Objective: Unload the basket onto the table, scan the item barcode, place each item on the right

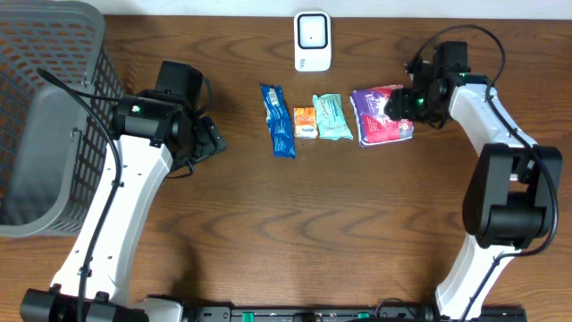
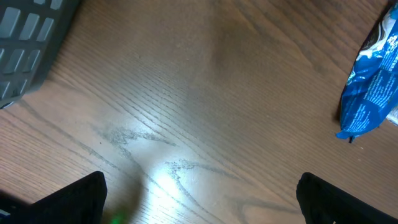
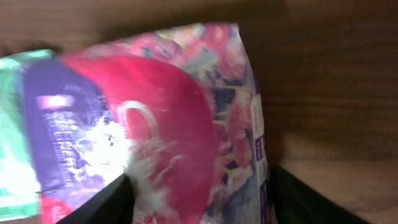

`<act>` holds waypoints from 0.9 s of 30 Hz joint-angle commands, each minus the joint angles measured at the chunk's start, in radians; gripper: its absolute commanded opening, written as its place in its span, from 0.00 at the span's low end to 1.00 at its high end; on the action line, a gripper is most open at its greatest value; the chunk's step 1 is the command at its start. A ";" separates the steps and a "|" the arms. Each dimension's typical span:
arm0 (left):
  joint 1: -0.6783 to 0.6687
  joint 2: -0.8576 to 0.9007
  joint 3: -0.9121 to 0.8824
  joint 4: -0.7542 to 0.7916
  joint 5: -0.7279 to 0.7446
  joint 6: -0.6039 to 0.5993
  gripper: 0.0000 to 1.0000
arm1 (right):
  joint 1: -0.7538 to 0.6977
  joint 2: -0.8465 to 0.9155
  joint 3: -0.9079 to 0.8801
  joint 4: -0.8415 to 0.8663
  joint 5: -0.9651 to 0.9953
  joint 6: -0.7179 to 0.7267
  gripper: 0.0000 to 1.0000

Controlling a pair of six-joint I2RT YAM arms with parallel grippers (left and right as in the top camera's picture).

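Below the white box-shaped barcode scanner (image 1: 312, 40), which stands at the far edge of the brown wood-grain table (image 1: 357, 224), four packaged goods lie in a row. Directly on the robot's side of the scanner are a small orange packet (image 1: 305, 122) and a mint-green pouch (image 1: 331, 117), touching each other. A long blue foil wrapper (image 1: 278, 120) lies just beside the orange packet, on the side away from the pouch. The purple and pink flower-printed plastic pack (image 1: 380, 114), the item at the right arm, lies flat on the table to the right of the scanner and just beside the pouch.

The right gripper (image 1: 399, 105) sits over that pack's right end. In the right wrist view its two dark fingers (image 3: 106, 205) stand at a middling spread, the left one in front of the pack's printed face and the right one at its edge. The view is blurred, so whether they press on it cannot be told.

The left gripper (image 1: 207, 139) hovers well to the left of the scanner, level with the row. Its jaws are spread wide and hold nothing, with bare wood between the fingers (image 2: 62, 199) in the left wrist view and the blue wrapper (image 2: 372, 87) at the frame's right edge. A grey mesh plastic basket (image 1: 45, 116) stands farthest left of the scanner.
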 commanded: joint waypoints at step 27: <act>0.004 0.002 -0.001 -0.003 -0.006 -0.005 0.98 | 0.157 -0.278 0.052 -0.131 0.718 0.026 0.01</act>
